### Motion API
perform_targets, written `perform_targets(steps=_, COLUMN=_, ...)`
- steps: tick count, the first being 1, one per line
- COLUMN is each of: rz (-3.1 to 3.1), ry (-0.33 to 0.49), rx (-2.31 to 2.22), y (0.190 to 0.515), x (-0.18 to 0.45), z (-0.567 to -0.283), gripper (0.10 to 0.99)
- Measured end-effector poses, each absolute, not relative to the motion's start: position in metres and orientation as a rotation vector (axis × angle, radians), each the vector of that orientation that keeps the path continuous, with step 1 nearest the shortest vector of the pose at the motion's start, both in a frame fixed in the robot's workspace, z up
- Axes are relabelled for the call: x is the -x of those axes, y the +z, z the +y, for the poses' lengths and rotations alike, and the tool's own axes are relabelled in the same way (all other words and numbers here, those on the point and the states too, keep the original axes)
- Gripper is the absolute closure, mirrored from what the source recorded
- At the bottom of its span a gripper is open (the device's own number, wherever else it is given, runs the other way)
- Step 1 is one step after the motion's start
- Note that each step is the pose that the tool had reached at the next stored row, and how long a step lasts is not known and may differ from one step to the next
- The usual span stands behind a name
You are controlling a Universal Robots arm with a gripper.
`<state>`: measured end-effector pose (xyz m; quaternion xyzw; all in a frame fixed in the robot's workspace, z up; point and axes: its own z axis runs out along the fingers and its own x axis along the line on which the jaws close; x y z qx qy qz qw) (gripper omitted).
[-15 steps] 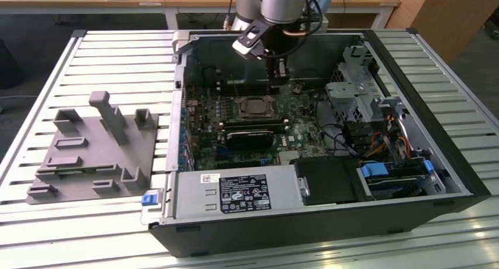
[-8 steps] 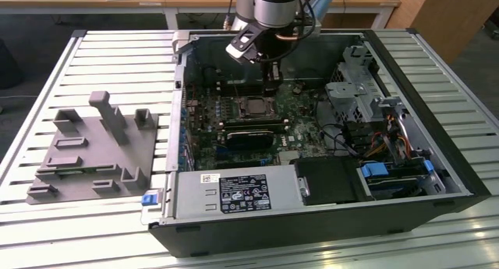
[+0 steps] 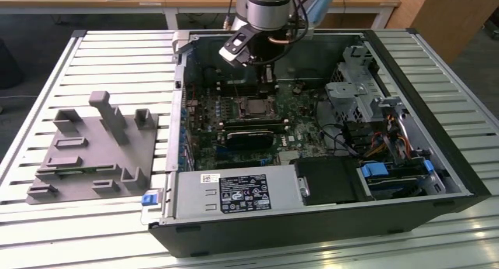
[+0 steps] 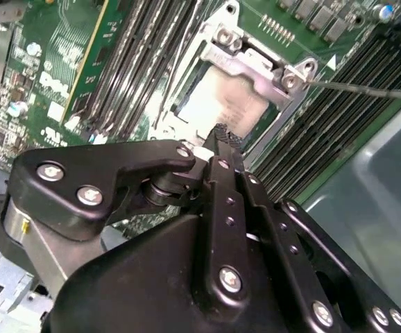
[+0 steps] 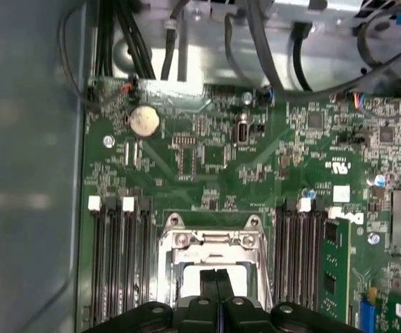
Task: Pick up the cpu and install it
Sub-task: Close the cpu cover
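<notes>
Gripper (image 4: 221, 137): fingers (image 5: 209, 283) closed flush together, nothing visible between them. We read it as empty-handed, tips pointing down into the socket.

The cpu (image 4: 211, 104) is right under the tips: a pale silvery square lying inside the socket frame (image 4: 256, 66), not in the gripper. We can't tell whether the tips touch its top or hover just above it.

Risks as we judge them:
- If the chip isn't fully keyed in, any downward push from the closed tips could bend contacts under it. We can't see its corners well enough to confirm it sits flat.
- The tips sit near one edge of the chip rather than over its centre, so pressing there could tilt it in its seat.
- The frame's steel edge is just beside the fingers, and a sideways drift would scrape or catch on it.
- The thin lever rod (image 4: 353, 87) sticks out past the frame. We can't tell if it's latched, and the gripper's wide links could snag it.

Further out, the memory slots (image 5: 117, 263) flank the socket on both sides, leaving little side clearance. The coin battery (image 5: 144, 121) and cables (image 5: 256, 41) are well apart, so low concern.

In the exterior view the arm reaches down into the open computer case (image 3: 436, 134). The grey tray (image 3: 93, 146) sits outside it, on the exterior view's left, well clear.
</notes>
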<state>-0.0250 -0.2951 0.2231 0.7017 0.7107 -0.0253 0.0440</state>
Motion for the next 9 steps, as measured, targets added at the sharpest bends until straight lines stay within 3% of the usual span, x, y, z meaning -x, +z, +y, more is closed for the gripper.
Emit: perform_targets(steps=9, rz=2.172, ry=-0.078, rx=-2.145, y=0.216, x=0.043, z=-0.296, gripper=0.98)
